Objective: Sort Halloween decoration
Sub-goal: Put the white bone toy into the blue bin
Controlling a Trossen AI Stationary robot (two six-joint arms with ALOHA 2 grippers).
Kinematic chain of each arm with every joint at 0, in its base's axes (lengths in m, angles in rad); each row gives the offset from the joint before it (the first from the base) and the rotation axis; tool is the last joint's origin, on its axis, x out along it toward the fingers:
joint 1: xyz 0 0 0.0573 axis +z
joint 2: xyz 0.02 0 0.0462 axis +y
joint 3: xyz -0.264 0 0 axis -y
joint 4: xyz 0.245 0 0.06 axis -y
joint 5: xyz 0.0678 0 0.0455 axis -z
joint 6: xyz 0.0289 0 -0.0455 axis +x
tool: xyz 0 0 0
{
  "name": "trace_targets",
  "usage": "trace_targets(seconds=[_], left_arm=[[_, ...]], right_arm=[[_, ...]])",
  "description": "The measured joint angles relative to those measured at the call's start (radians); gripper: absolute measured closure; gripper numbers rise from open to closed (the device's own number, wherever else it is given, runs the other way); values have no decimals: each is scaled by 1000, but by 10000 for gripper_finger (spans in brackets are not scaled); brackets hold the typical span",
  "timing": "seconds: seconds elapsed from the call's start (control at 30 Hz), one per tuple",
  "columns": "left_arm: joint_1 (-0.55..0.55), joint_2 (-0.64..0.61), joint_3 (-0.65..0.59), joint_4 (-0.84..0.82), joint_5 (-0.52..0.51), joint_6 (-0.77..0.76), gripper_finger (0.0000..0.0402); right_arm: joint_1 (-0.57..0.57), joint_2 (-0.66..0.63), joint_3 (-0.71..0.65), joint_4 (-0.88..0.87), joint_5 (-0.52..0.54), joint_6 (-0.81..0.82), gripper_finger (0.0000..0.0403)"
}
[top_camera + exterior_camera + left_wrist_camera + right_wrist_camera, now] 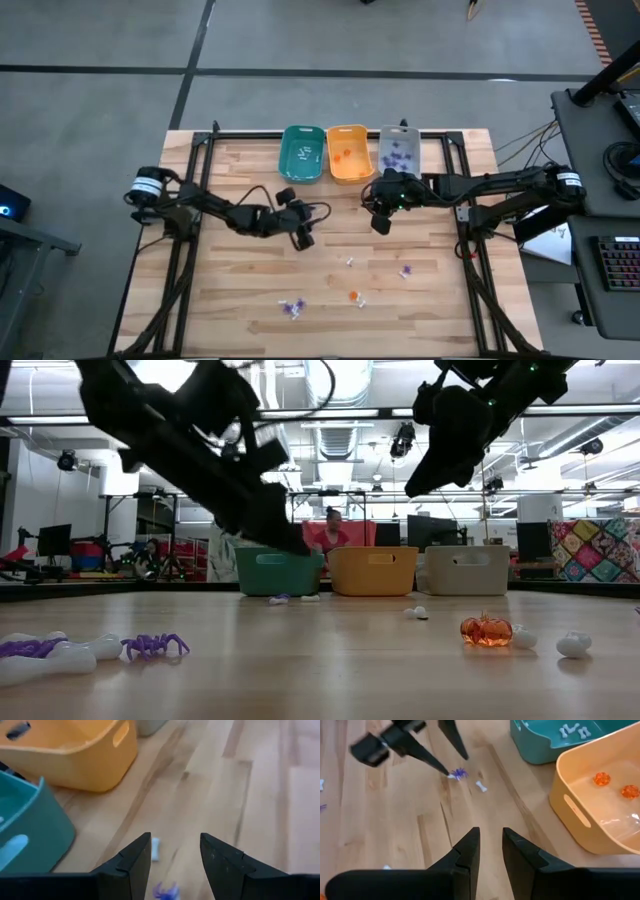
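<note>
Small Halloween trinkets lie scattered on the wooden table: a purple spider (459,773) and a white bone (480,785) in front of the bins, an orange pumpkin (486,630), and further purple and white pieces (292,307) near the front edge. My left gripper (175,855) is open and slants down over the spider (165,891) and the bone (155,849), which show between its fingers. Whether a fingertip (446,770) touches the spider, I cannot tell. My right gripper (491,845) hangs open above the table in front of the orange bin, with nothing between its fingers.
Three bins stand in a row at the far edge: a teal one (302,152) with white bones, an orange one (349,152) with orange pumpkins, and a grey one (399,150) with purple pieces. Bare wood lies between the bins and the near trinkets. A person shows in the room behind.
</note>
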Motion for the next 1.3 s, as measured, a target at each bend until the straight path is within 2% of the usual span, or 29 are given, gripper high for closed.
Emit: trace_targets(seconds=[0.23,0.37,0.97,1.17,1.3], left_arm=[[63,72,0,59,63,42,249],[71,104,0,121,65,51,249],[106,185,0,165,66,128,249],[111,221,0,202,104,127,249],[111,226,1,210,107,127,264]], right_arm=[[0,0,0,0,1,8,330],[0,0,0,0,1,8,330],[0,1,-9,0,2,7,330],[0,2,-9,0,2,7,330],[0,2,-9,0,2,7,330]])
